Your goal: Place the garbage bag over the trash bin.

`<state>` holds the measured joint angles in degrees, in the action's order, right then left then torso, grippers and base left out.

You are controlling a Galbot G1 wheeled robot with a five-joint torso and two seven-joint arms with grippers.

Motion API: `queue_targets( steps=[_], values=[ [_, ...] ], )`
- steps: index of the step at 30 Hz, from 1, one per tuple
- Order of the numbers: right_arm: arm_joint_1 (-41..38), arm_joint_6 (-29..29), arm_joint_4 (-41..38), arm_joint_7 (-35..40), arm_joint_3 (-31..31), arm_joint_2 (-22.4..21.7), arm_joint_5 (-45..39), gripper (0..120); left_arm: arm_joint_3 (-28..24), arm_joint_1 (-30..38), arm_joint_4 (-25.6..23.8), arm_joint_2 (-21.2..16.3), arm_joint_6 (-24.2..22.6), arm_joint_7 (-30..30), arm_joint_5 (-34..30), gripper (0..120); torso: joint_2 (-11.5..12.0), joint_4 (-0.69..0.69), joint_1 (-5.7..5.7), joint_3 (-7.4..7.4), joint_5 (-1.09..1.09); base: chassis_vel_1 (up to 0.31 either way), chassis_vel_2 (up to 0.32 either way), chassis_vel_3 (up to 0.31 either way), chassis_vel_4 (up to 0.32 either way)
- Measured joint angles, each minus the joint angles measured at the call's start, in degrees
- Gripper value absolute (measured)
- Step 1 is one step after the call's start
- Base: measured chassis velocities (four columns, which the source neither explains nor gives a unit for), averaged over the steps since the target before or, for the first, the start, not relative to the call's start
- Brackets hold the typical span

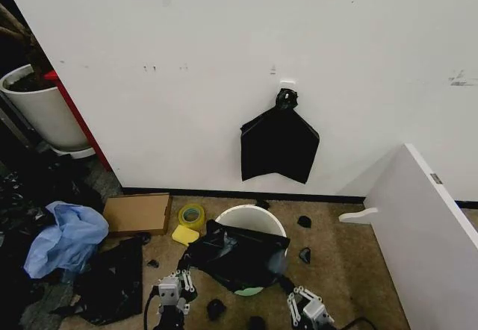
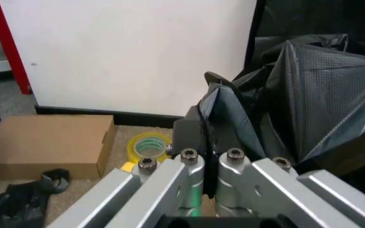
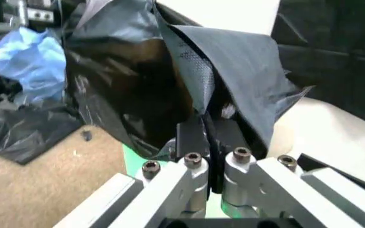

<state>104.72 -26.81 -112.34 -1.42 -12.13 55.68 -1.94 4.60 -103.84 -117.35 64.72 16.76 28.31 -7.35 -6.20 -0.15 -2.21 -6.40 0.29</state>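
Note:
The trash bin (image 1: 254, 215) is a round white bucket with a pale green base, standing on the floor near the wall. The garbage bag (image 1: 237, 257), black and crinkled, lies bunched across the bin's near side and front rim. My left gripper (image 1: 184, 269) holds the bag's left edge; in the left wrist view this gripper (image 2: 206, 130) is shut on a fold of the bag (image 2: 322, 95). At the bag's right edge is my right gripper (image 1: 287, 284), and the right wrist view shows it (image 3: 208, 135) shut on another fold of the bag (image 3: 233, 61).
A cardboard box (image 1: 137, 213), a yellow tape roll (image 1: 191, 215) and a yellow sponge (image 1: 184, 234) lie left of the bin. Farther left are a blue cloth (image 1: 67, 237), black plastic (image 1: 112, 281) and a white planter pot (image 1: 41, 110). A flat black bag (image 1: 278, 143) hangs on the wall. A white panel (image 1: 426, 233) stands right.

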Motion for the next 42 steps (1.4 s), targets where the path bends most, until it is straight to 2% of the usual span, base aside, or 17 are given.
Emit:
queue_targets(
  steps=[5,6,13,20,23,24,26,28,42],
  values=[
    [-1.79,1.23,-0.43,0.88,-0.28,0.14,-1.12,0,0.22,0.49,2.08,0.26,1.47,-1.34,0.08,0,0.0,0.07,0.0,0.0,0.0,0.0,0.0,0.0,0.0],
    [-2.3,1.5,-1.0,1.03,-0.43,0.3,-2.09,0,0.44,0.7,2.45,0.44,2.62,-2.43,0.08,0,0.0,0.12,0.0,0.0,-0.15,0.0,0.0,0.0,0.0],
    [-4.51,3.06,-3.1,1.58,-1.26,0.95,-4.27,0,0.43,0.65,1.74,0.17,4.99,-5.4,-0.52,0,0.0,0.04,0.0,0.0,-0.21,0.0,0.0,0.0,0.0],
    [-1.2,9.72,-6.53,8.59,0.82,-0.97,-4.2,0,0.42,-0.2,0.65,-0.84,4.24,-2.83,2.29,0,0.0,0.02,0.0,0.0,-0.22,0.0,0.0,0.0,0.0],
    [0.25,11.08,-7.2,11.01,1.54,-2.14,-5.85,0,0.43,-1.29,2.17,-1.5,4.48,-2.28,4.02,0,0.0,0.03,0.0,0.0,-0.17,0.0,0.0,0.0,0.0],
    [1.12,11.51,-7.54,11.4,1.9,-2.68,-7.83,0,0.44,-1.81,2.87,-1.63,4.62,-2.21,4.38,0,0.0,0.09,0.0,0.0,-0.14,0.0,0.0,0.0,0.0],
    [1.89,12.05,-7.85,11.65,2.23,-3.0,-9.61,0,0.43,-1.83,3.33,-1.64,4.74,-2.21,4.6,0,0.0,0.1,0.0,0.0,-0.13,0.0,0.0,0.0,0.0],
    [2.93,12.83,-8.05,11.9,2.41,-3.2,-11.79,0,0.43,-1.82,4.03,-1.6,4.91,-2.21,4.78,0,0.0,0.05,0.0,0.0,-0.14,0.0,0.0,0.0,0.0],
    [-2.18,14.98,-0.51,11.77,1.67,-0.43,-11.29,0,0.39,0.75,8.74,0.12,5.37,-1.13,4.03,0,0.0,0.02,0.0,0.0,-0.17,0.0,0.0,0.0,0.0]
  ],
)
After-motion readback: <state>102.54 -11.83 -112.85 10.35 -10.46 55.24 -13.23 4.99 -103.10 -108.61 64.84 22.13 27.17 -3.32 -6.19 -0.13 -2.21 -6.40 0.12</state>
